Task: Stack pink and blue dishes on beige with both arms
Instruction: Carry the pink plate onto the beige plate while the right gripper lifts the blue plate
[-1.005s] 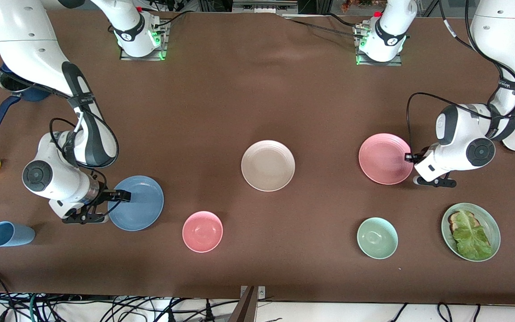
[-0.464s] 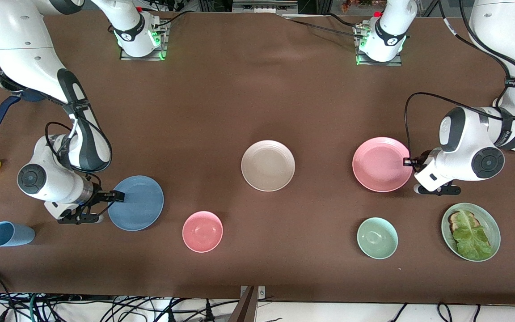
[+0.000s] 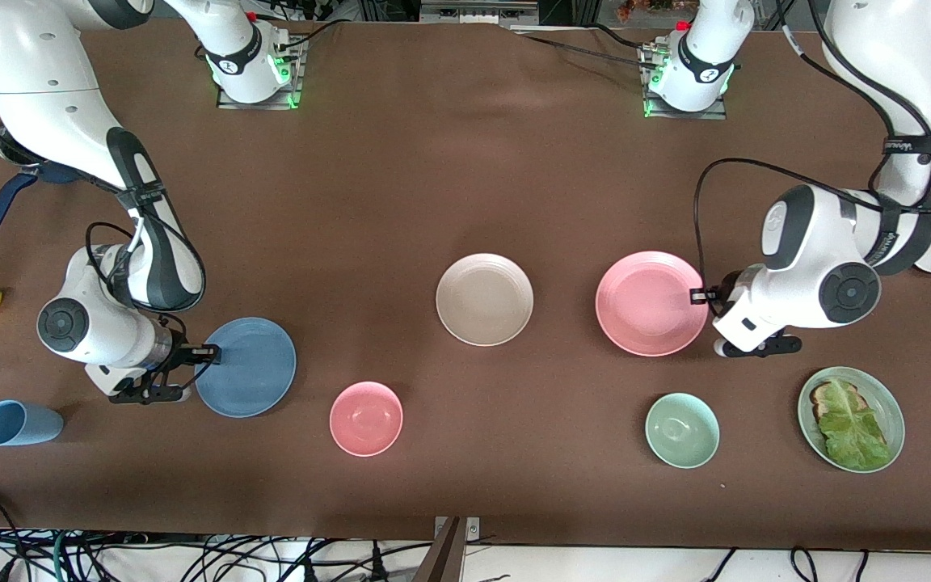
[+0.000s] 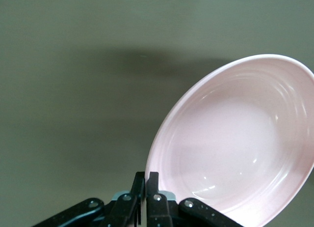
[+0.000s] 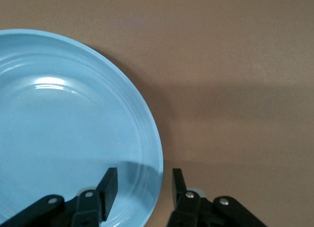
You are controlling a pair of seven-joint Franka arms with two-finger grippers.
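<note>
left gripper clamps pink plate rim (plate lifted, tilted) beside beige plate. right gripper parted, 2 fingers straddling blue plate rim, plate on table.

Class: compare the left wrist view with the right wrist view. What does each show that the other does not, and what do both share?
Only the left wrist view shows the pink plate, tilted, its rim pinched in the shut left gripper.

Only the right wrist view shows the blue plate, its rim between the open fingers of the right gripper, not yet clamped.

Both show a ridged plate seen over black gripper fingers, with the brown tabletop beneath. Neither shows the beige plate.
</note>
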